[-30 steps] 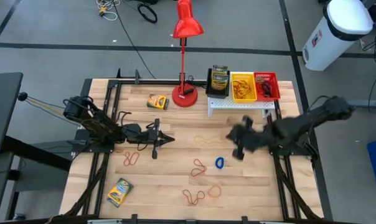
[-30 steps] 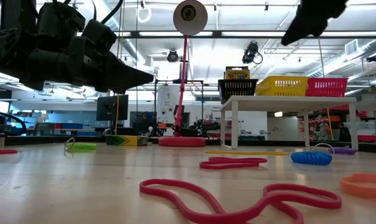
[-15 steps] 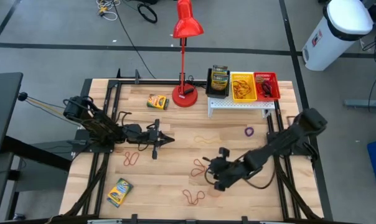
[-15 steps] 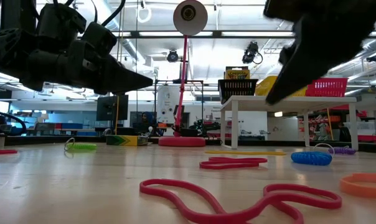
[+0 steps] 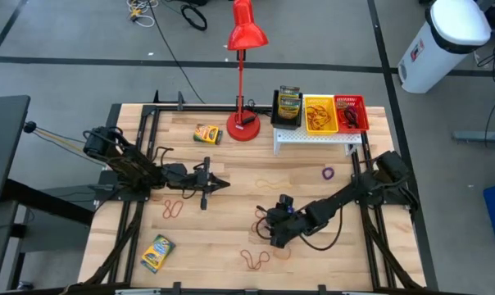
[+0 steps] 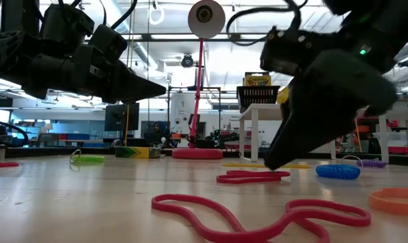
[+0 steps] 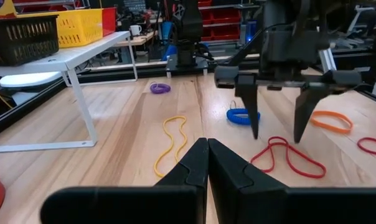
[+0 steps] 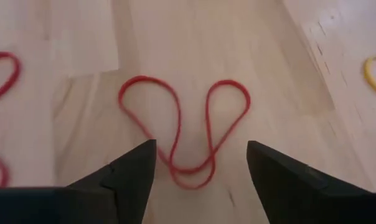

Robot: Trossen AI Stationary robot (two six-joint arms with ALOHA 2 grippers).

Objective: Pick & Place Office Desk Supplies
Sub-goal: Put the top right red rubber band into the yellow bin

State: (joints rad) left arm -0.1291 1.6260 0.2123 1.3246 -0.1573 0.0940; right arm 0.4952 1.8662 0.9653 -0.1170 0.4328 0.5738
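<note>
A red rubber band (image 8: 182,130) lies folded in a W shape on the table's middle (image 5: 260,220). My right gripper (image 8: 200,163) hangs just above it, open, slanting down, one finger on each side of the band (image 7: 287,158). My left gripper (image 5: 220,183) stays shut and level over the table's left half, holding nothing. Other bands lie loose: blue (image 7: 243,116), orange (image 5: 282,251), yellow (image 5: 270,184), purple (image 5: 327,173), red (image 5: 173,209). Crayon boxes lie at the far left (image 5: 207,133) and near left (image 5: 156,252).
A white shelf (image 5: 317,138) at the far right carries a black bin (image 5: 289,106) with a crayon box, a yellow bin (image 5: 320,115) and a red bin (image 5: 351,113). A red lamp (image 5: 246,82) stands beside it. Another red band (image 5: 252,260) lies near the front edge.
My right gripper has come down from beside the shelf and moved toward the table's left and near edge, ending low over the folded red band in the middle. The bands have stayed where they were.
</note>
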